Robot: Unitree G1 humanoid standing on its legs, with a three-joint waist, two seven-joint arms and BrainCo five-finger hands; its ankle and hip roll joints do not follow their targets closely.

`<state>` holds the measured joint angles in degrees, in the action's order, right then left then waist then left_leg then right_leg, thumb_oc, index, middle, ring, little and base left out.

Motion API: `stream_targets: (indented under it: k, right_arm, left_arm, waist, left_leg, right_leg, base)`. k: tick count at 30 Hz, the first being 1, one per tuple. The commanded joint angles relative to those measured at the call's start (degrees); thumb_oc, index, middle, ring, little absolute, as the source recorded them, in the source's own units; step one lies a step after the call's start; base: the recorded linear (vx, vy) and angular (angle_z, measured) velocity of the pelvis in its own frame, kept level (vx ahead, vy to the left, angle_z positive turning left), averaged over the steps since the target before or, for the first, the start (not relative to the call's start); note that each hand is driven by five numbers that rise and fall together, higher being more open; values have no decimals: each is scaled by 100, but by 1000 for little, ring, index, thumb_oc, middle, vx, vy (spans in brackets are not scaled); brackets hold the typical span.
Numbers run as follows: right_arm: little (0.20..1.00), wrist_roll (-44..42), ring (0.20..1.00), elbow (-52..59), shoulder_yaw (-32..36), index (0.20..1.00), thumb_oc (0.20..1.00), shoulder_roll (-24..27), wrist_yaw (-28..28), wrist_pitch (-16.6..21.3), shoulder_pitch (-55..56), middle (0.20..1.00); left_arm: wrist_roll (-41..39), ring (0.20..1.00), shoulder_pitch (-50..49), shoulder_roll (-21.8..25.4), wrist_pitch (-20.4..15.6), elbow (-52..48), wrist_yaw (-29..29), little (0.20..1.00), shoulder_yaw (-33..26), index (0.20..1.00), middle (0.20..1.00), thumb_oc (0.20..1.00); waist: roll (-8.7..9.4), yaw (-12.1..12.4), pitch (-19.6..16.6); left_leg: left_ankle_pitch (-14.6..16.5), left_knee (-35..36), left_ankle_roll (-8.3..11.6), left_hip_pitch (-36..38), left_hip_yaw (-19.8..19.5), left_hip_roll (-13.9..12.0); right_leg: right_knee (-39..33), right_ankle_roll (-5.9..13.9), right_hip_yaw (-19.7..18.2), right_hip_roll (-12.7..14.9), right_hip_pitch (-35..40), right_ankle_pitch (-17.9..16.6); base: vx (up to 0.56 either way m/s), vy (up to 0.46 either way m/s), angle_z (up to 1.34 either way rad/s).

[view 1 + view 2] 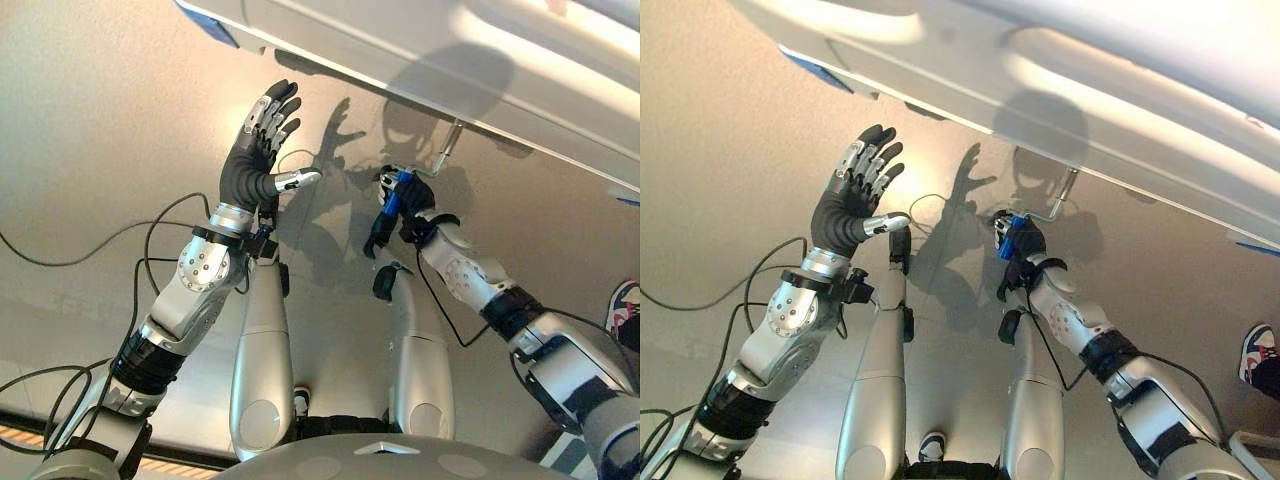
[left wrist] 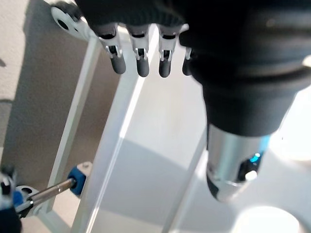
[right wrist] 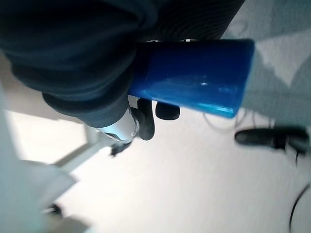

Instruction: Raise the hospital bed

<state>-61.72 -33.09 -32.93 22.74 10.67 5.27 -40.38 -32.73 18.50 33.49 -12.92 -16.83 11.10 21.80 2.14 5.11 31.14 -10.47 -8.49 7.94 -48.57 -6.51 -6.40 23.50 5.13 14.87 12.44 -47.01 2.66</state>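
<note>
— Where are we holding the crank?

— We are curling our right hand [image 1: 1023, 240] around the blue crank handle [image 3: 192, 77], its metal rod [image 1: 1063, 196] running up under the white hospital bed frame [image 1: 1060, 95].

— And our left hand [image 1: 255, 150]?

— We are holding it up beside the frame, fingers spread, grasping nothing.

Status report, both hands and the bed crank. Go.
Right hand shut on blue crank handle. Left hand open, raised, holding nothing. Crank rod runs up under bed frame. Nothing blocking.
</note>
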Motion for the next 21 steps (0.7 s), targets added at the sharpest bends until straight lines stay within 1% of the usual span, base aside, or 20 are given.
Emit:
stream_targets:
  k: [1, 2, 3, 4, 6, 7, 10, 11, 12, 13, 14, 17, 20, 21]
  right_arm:
    - [200, 852, 200, -186, 7, 200, 200, -647, -256, 232, -1713, 200]
    - [200, 917, 200, -740, 111, 200, 200, -797, -189, 200, -1895, 200]
    - [200, 1029, 200, -1091, 180, 200, 200, -835, -206, 168, -2026, 200]
    - [200, 1086, 200, -1699, 318, 200, 200, -879, -118, 123, -2151, 200]
    - [200, 1375, 200, -2504, 530, 200, 200, -813, -106, -13, -2400, 200]
    - [200, 1471, 200, -2930, 664, 200, 200, -767, -72, -54, -2496, 200]
    - [200, 1847, 200, -3709, 895, 200, 200, -456, -76, -195, -2664, 200]
    - [200, 1969, 200, -3854, 919, 200, 200, -350, -71, -228, -2641, 200]
    - [200, 1971, 200, -3862, 923, 200, 200, -339, -78, -227, -2646, 200]
    - [200, 2154, 200, -4097, 1025, 200, 200, -132, -94, -304, -2614, 200]
    - [200, 2226, 200, -4254, 1100, 200, 200, 1, -79, -337, -2568, 200]
    - [200, 2440, 200, -4555, 1275, 200, 200, 344, -42, -422, -2410, 200]
    - [200, 2463, 200, -4679, 1443, 200, 200, 683, 30, -430, -2189, 200]
    - [200, 2463, 200, -4679, 1443, 200, 200, 683, 30, -430, -2189, 200]
  left_arm:
    - [-161, 1000, -1, -28, -361, -763, -80, 1000, 256, 1000, 1000, 1000]
    - [-195, 1000, 40, -51, -354, -738, -85, 1000, 329, 1000, 1000, 1000]
    - [-227, 1000, 52, -74, -373, -731, -97, 1000, 360, 1000, 1000, 1000]
    - [-230, 1000, 101, -94, -378, -720, -92, 1000, 415, 1000, 1000, 1000]
    - [-241, 1000, 167, -149, -397, -751, -110, 1000, 468, 1000, 1000, 1000]
    - [-227, 1000, 229, -202, -412, -746, -108, 1000, 529, 1000, 1000, 1000]
    - [-143, 1000, 424, -287, -435, -726, -137, 1000, 667, 1000, 1000, 1000]
    - [-84, 1000, 475, -290, -433, -716, -156, 1000, 711, 1000, 1000, 1000]
    - [-82, 1000, 488, -297, -437, -708, -155, 1000, 721, 1000, 1000, 1000]
    - [33, 1000, 571, -284, -441, -696, -200, 1000, 761, 1000, 1000, 1000]
    - [111, 1000, 629, -264, -445, -696, -195, 1000, 756, 1000, 1000, 1000]
    - [251, 1000, 659, -194, -461, -685, -173, 1000, 703, 1000, 1000, 1000]
    - [284, 1000, 663, -145, -472, -686, -149, 1000, 632, 1000, 1000, 1000]
    - [284, 1000, 664, -145, -472, -686, -149, 1000, 633, 1000, 1000, 1000]
  waist:
    - [-273, 342, -135]
    - [-364, 379, -135]
    - [-405, 402, -135]
    - [-507, 443, -135]
    - [-669, 507, -135]
    - [-774, 551, -135]
    - [-1002, 638, -135]
    - [-1066, 646, -135]
    - [-1070, 656, -135]
    - [-1182, 652, -135]
    - [-1232, 635, -135]
    - [-1299, 568, -135]
    - [-1295, 499, -135]
    - [-1292, 501, -135]
  left_leg:
    - [683, -661, -57, -261, 259, 166]
    - [694, -690, -66, -312, 267, 180]
    - [710, -722, -73, -355, 276, 190]
    - [723, -754, -79, -410, 288, 210]
    - [737, -804, -87, -518, 286, 233]
    - [746, -825, -97, -565, 308, 248]
    - [770, -897, -134, -677, 348, 275]
    - [775, -926, -137, -699, 363, 281]
    - [780, -934, -137, -707, 365, 280]
    - [793, -1029, -140, -810, 396, 288]
    - [803, -1062, -142, -850, 422, 290]
    - [814, -1089, -151, -930, 497, 264]
    - [811, -1090, -145, -1020, 568, 213]
    - [811, -1090, -145, -1020, 571, 212]
  right_leg:
    - [-905, 506, -220, 374, 202, -782]
    - [-848, 500, -248, 377, 128, -762]
    - [-810, 499, -273, 379, 70, -744]
    - [-742, 499, -301, 390, -28, -717]
    - [-648, 505, -352, 405, -176, -678]
    - [-587, 510, -379, 421, -256, -652]
    - [-447, 522, -479, 430, -467, -593]
    - [-404, 524, -508, 435, -515, -576]
    - [-395, 524, -512, 434, -526, -573]
    - [-253, 529, -594, 435, -685, -531]
    - [-222, 530, -625, 441, -750, -515]
    - [-135, 523, -726, 415, -960, -503]
    - [-105, 528, -820, 355, -1140, -497]
    - [-103, 528, -823, 355, -1143, -497]
  base:
    - [9, 79, 7]
    - [11, 68, 8]
    - [11, 67, 7]
    - [12, 59, 7]
    - [10, 51, 9]
    - [4, 44, 12]
    - [5, 41, 7]
    - [4, 25, 8]
    - [1, 13, 3]
    - [0, 0, 0]
    - [0, 0, 0]
    - [2, 0, -2]
    - [4, -10, -8]
    - [13, -14, -8]
